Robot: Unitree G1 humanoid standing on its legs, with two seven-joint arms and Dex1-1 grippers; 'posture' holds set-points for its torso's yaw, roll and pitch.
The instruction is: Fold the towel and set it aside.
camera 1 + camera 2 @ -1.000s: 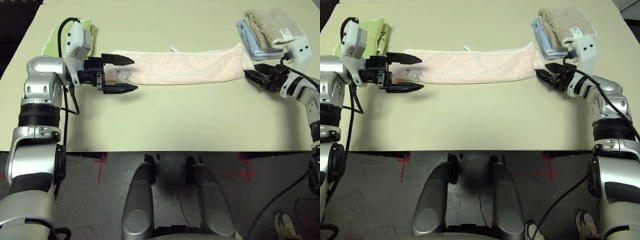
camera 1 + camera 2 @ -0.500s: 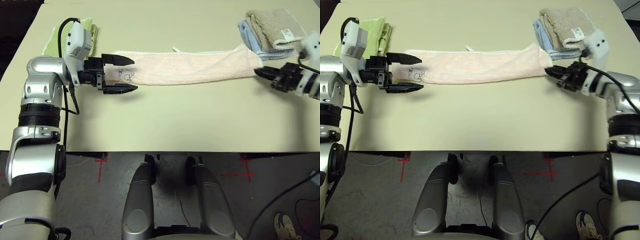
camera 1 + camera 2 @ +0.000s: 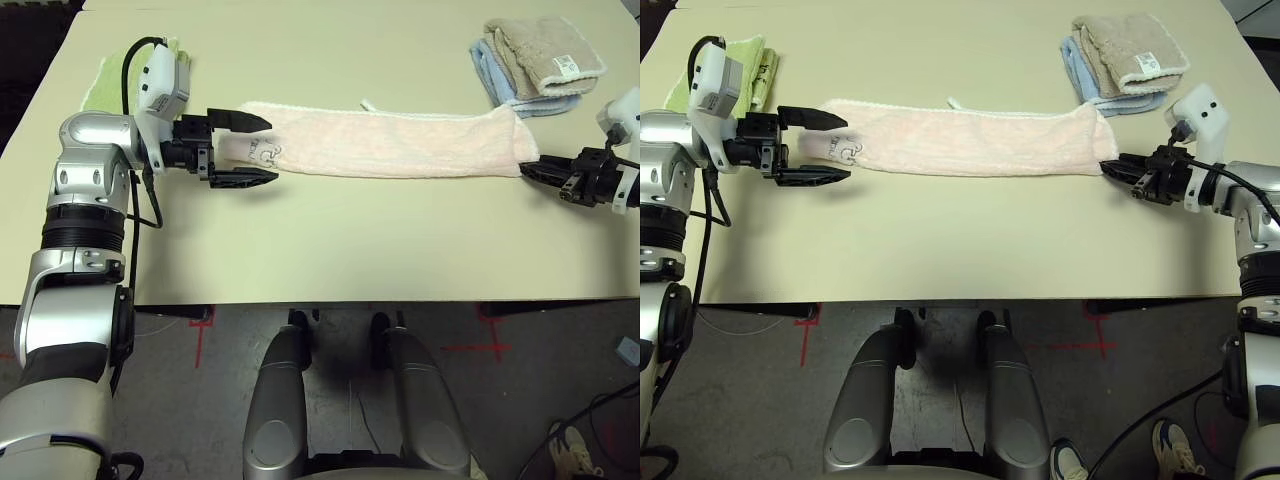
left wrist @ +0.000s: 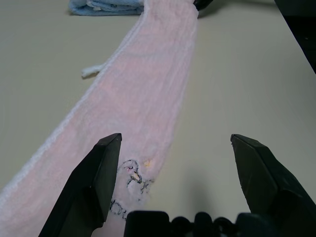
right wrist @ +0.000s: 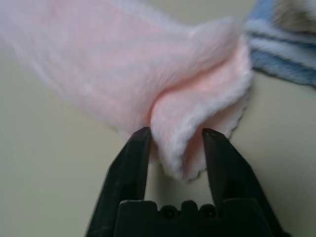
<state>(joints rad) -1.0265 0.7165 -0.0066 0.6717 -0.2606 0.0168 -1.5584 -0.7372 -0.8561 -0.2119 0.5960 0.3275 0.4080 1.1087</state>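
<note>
Left gripper [image 3: 243, 150] points level at three o'clock, fingers spread astride the pale pink terry towel [image 3: 390, 145]; right gripper's [image 5: 174, 148] parted fingers bracket its near right corner.

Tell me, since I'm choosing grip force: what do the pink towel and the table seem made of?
The towel: soft terry cloth, judging by its fuzzy looped nap and limp folds in the right wrist view. The table: smooth, matte beige surface, probably laminate; the exact material is unclear.
</note>
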